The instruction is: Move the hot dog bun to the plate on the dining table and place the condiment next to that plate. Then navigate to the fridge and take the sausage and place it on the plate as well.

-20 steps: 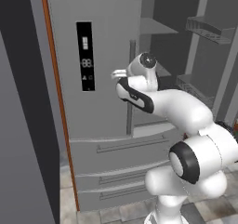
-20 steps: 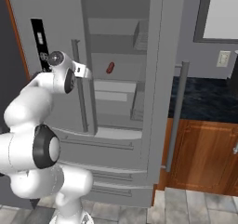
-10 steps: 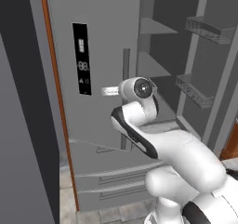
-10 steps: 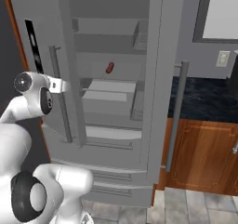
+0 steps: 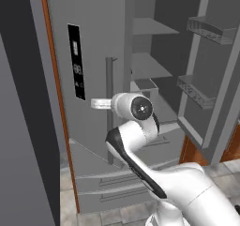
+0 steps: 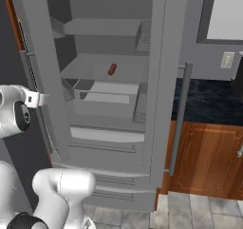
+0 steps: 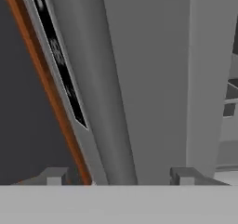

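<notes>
Fridge leg of the task — the fridge (image 6: 114,104) stands with both upper doors swung out, and the sausage (image 6: 112,69) lies on the middle shelf inside, about midway between front and back and roughly centred, small and dark red-brown, nothing touching it. Judging from that, the door-opening part is still under way and the grab is not yet started.

Pincer (image 7: 118,174): in the hand view the two finger tips stand apart at the bottom edge with the grey bar handle (image 7: 104,102) of the left door running between them. No contact visible, so I read it as spread around the handle, gripping nothing. The black display panel (image 7: 58,56) runs diagonally past on the left of that view, with the brown cabinet edge beside it.

Arm pose: in the left base view the arm rises from the lower right, bends sharply, and the wrist sits level at mid-door height with the hand pointing left toward the left door (image 5: 89,79), close to the long handle (image 5: 109,108). In the right base view the hand is at the far left, just beside the left door's edge — well apart from the sausage.

Next move, my guess: finish opening the left door, back the hand off the handle, swing right around the door edge, then reach into the compartment at shelf height and come down over the sausage with the fingers across its short width. The door edge and the shelf lip above are the likely snags.
</notes>
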